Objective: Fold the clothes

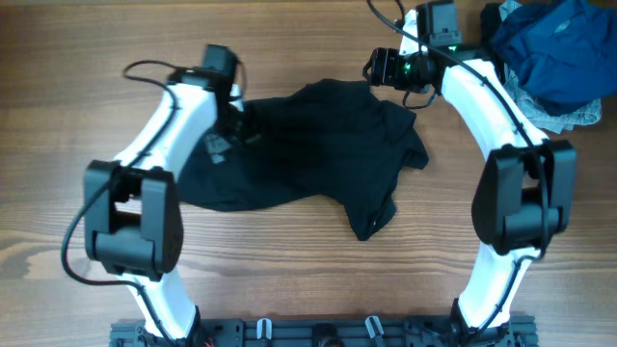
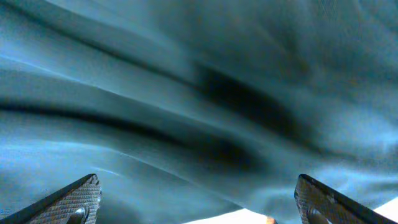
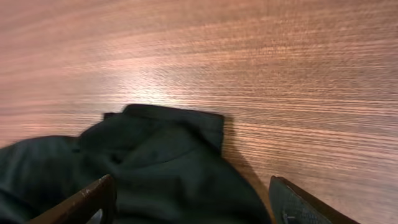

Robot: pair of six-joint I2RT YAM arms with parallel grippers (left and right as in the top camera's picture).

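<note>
Two open tools [image 1: 239, 116] [image 1: 378, 67] flank the crumpled black garment [image 1: 308, 154].

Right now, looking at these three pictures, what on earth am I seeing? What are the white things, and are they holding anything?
The white things are two robot arms at a wooden table, seen from above. A crumpled black garment lies between them; a heap of blue clothes sits at the far corner. The other two pictures come from cameras on each wrist. The left gripper hangs close over the black cloth, jaws apart. The right gripper is also open, over the garment's edge. Neither holds anything.
</note>
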